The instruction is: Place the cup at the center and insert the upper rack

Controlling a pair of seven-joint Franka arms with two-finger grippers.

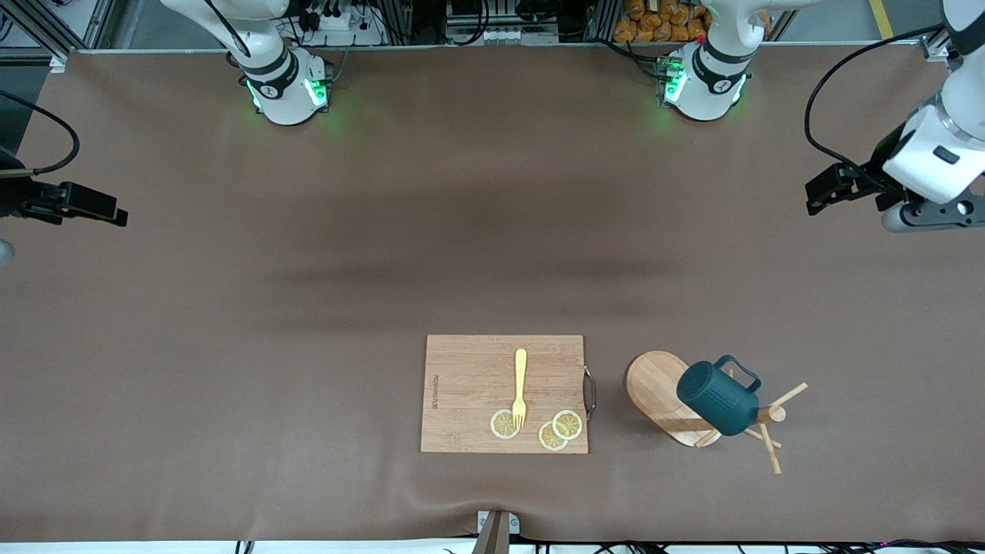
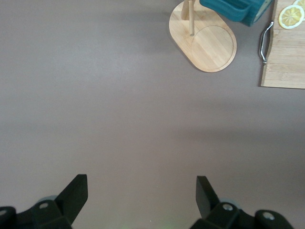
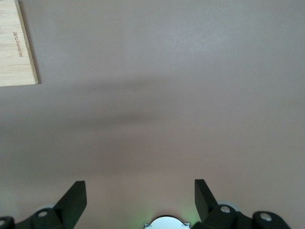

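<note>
Two arms wait high above the brown tabletop (image 1: 308, 308), one at each end, neither holding anything. Left pincer (image 2: 142, 193) hangs over bare tabletop at the left arm's end, fingers (image 2: 76, 191) spread wide apart, released. Right pincer (image 3: 140, 195) hangs over bare tabletop at the right arm's end, fingers (image 3: 75, 194) likewise spread, released.

Mug tree (image 1: 662, 392) stands on its oval base in the strip of tabletop nearest the front camera, toward the left arm's end. Teal cup (image 1: 717, 398) hangs on the mug tree, tilted, its handle pointing up and away from the base; thin pegs stick out beside it.

Cutting board (image 1: 469, 400) lies just beside the mug tree, toward the right arm's end, not touching it. On the cutting board: a yellow fork (image 1: 520, 385) and three lemon slices (image 1: 567, 424), the fork's tines resting on one slice.
</note>
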